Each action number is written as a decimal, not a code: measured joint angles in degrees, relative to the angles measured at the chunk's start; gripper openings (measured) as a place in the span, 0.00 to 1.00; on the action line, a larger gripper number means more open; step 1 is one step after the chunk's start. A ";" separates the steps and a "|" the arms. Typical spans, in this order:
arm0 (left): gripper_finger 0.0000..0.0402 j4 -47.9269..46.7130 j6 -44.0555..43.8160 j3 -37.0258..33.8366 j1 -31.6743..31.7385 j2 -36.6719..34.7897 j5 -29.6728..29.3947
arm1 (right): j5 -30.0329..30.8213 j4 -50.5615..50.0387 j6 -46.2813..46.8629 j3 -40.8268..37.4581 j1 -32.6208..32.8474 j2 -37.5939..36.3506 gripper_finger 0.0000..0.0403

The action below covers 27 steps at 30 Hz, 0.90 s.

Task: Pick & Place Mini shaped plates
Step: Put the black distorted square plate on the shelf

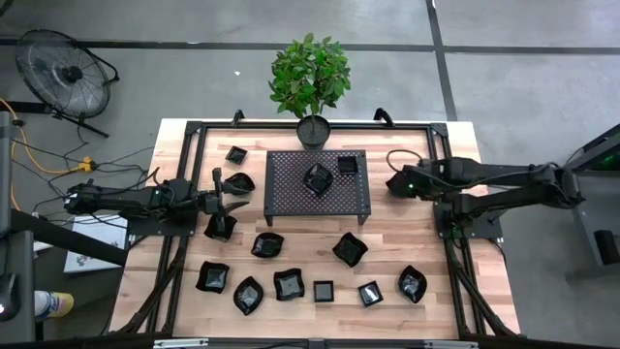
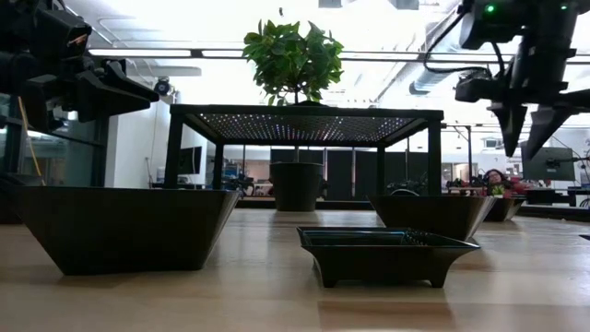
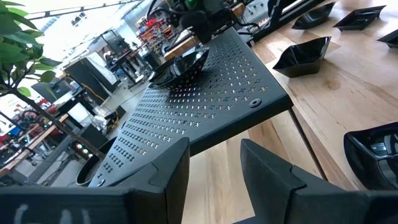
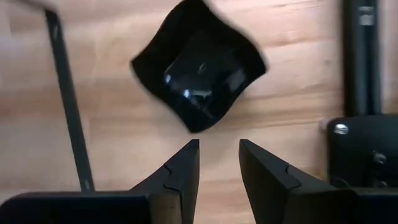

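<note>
**Mia:** Where are the little plates?

**Tom:** Most of the mini shaped plates sit near the front edge of the desk. Two more lie on the rack, farther back by the plant.

**Mia:** And the claws?

**Tom:** Both are open and hold nothing. The right gripper hangs beside the rack, over a wavy plate. I think it should go straight down and pinch one rim softly, so the shiny plate does not slip. The left gripper waits at the rack's other side.
</note>
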 joint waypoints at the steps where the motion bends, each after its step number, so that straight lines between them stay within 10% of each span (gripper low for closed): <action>1: 0.35 -0.01 0.00 0.00 0.00 -0.01 -0.01 | 0.91 -0.64 2.28 0.00 0.00 -0.54 0.27; 11: 0.35 -0.02 0.00 0.00 0.00 0.00 -0.02 | 4.44 -0.73 13.06 -0.04 -0.26 -2.16 0.27; 27: 0.35 0.00 0.01 0.02 0.00 0.00 -0.02 | 1.47 0.42 -1.12 -0.07 -9.61 1.26 0.27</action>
